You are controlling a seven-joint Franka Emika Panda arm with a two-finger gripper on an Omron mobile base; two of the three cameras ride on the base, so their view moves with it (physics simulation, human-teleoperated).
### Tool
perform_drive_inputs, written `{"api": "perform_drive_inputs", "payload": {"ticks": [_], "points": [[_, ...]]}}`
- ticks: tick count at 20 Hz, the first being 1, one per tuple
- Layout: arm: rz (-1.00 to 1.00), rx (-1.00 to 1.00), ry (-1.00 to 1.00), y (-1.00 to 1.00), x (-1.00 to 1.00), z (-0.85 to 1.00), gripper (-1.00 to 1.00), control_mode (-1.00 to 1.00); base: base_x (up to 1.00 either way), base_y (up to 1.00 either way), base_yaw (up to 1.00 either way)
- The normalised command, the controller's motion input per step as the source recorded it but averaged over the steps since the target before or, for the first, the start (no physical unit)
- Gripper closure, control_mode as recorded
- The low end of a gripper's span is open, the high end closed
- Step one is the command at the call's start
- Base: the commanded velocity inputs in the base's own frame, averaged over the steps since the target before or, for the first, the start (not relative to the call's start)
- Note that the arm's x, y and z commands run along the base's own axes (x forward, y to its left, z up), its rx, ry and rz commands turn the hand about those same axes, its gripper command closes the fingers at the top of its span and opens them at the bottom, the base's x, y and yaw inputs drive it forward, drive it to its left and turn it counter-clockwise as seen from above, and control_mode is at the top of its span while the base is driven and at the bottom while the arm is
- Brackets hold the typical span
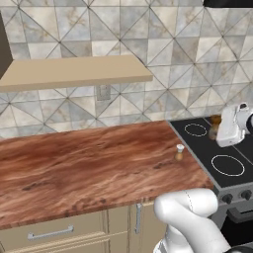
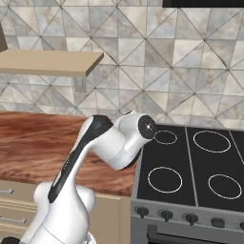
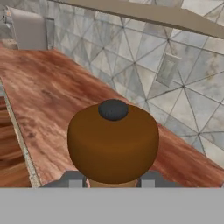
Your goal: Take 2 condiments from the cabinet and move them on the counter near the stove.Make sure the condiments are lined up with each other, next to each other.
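Gripper: I see my gripper [image 3: 112,181] clamped on the pepper mill [image 3: 113,142], its two dark fingers pressed against the mill's sides just under the wide top.
Pepper mill: brown, smooth and wooden, with a rounded drum-like top and a small dark round knob at its centre (it sits so close in the hand view that I cannot make out its lower body). In the left base view a bit of brown shows beside the white hand [image 1: 232,126], over the far left part of the stove [image 1: 217,158].
Pale shaker: a tiny upright shaker [image 1: 180,152] with a white cap and a tan body, standing on the counter [image 1: 89,163] near its right end, just left of the stove's edge and apart from my hand.
Counter: long, reddish-brown, with a streaky wood grain; cream drawers with short metal handles sit below its front.
Stove: flat black glass with thin white ring burners; I count four rings in the right base view [image 2: 190,162], and round dark knobs along the grey front.
Cabinet: a flat tan shelf board [image 1: 74,71] juts out from the wall, up on the left above the counter.
Wall: pale tiles cut into triangles, marbled grey and beige, with a small square outlet plate [image 1: 103,92] under the shelf.
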Motion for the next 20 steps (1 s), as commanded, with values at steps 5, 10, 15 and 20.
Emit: {"api": "perform_drive_inputs", "payload": {"ticks": [5, 10, 15, 20], "points": [[0.0, 0.08, 0.08, -0.19, 0.1, -0.15, 1.0, -1.0, 0.0, 0.0, 0.0], [0.0, 0.07, 0.1, -0.11, 0.23, -0.28, 1.0, -1.0, 0.0, 0.0, 0.0], [0.0, 0.13, 0.01, -0.03, 0.18, -0.3, 1.0, -1.0, 0.0, 0.0, 0.0], [0.0, 0.14, 0.0, -0.09, 0.14, -0.28, 1.0, -1.0, 0.0, 0.0, 0.0]]}}
